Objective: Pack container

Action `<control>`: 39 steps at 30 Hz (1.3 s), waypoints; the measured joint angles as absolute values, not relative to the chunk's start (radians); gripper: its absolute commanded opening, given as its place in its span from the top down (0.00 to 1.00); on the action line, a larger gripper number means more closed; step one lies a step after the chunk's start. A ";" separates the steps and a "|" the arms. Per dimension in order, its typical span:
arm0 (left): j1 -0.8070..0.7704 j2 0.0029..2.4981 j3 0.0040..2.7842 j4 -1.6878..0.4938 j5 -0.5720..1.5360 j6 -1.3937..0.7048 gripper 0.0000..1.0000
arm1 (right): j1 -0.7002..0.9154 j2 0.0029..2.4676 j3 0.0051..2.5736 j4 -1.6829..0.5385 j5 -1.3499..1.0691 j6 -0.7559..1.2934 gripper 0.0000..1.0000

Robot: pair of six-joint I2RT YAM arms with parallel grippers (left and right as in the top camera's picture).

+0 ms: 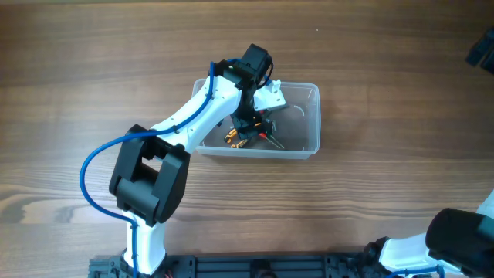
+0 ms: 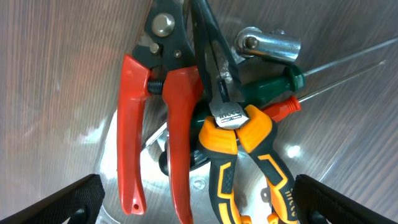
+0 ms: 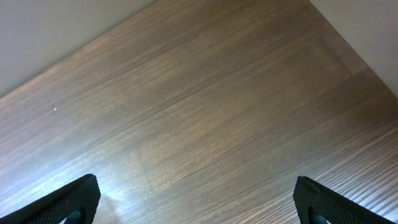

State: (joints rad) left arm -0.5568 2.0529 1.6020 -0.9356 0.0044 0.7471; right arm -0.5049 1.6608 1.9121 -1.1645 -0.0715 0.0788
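The clear plastic container (image 1: 309,123) sits at the table's middle. Inside it lie red-handled pliers (image 2: 149,124), orange-and-black pliers (image 2: 249,155), a green-handled and a red-handled screwdriver (image 2: 283,93) and a chrome socket (image 2: 267,43). My left gripper (image 1: 251,127) hangs inside the container, straight above the tools. In the left wrist view its fingers (image 2: 199,211) are wide apart and hold nothing. My right gripper (image 3: 199,205) is open and empty over bare wood. In the overhead view only the right arm's base (image 1: 455,239), at the lower right, and its gripper's fingertips, at the far right edge, show.
My right gripper's dark fingertips hang over the table's far right edge. The wooden tabletop (image 1: 77,93) surrounds the container. The left arm's blue cable (image 1: 100,154) loops to the left of its base.
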 measured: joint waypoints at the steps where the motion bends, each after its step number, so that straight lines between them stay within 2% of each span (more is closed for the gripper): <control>1: -0.556 2.049 1.602 -0.936 0.004 0.738 0.00 | -0.505 1.661 1.912 -1.164 -0.072 0.079 0.00; 5: -0.555 1.894 1.610 -0.891 0.000 0.670 0.00 | -0.505 1.661 1.912 -1.164 -0.072 0.079 0.00; 9: -0.491 1.644 1.634 -0.795 -0.050 0.342 0.00 | -0.505 1.661 1.912 -1.164 -0.072 0.079 0.00; 12: -0.333 1.502 1.650 -0.866 -0.147 0.017 0.00 | -0.505 1.661 1.912 -1.164 -0.072 0.079 0.00; 17: -0.066 1.452 1.650 -0.977 -0.201 -0.231 0.00 | -0.505 1.661 1.912 -1.164 -0.072 0.079 0.00; 20: -0.018 1.451 1.650 -1.016 -0.201 -0.265 0.00 | -0.505 1.661 1.912 -1.164 -0.071 0.079 0.00; 39: -0.018 1.445 1.650 -1.026 -0.201 -0.280 0.00 | -0.505 1.661 1.912 -1.164 -0.072 0.079 0.00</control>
